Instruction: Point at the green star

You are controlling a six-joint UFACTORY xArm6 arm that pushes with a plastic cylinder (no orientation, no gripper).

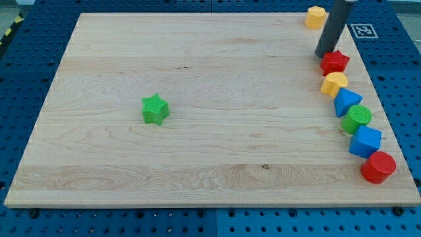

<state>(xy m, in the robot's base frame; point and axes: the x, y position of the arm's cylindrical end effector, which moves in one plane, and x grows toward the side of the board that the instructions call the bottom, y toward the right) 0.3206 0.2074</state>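
Note:
The green star (pixel 155 108) lies alone on the wooden board (pixel 197 151), left of the middle. My tip (pixel 322 54) is at the view's upper right, touching or just beside the top left of the red star (pixel 335 62). The tip is far to the right of the green star and above it in the view.
A column of blocks runs down the right edge: yellow hexagon (pixel 316 16) at the top, red star, yellow block (pixel 334 83), blue triangle (pixel 346 102), green cylinder (pixel 357 118), blue cube (pixel 365 141), red cylinder (pixel 378 167).

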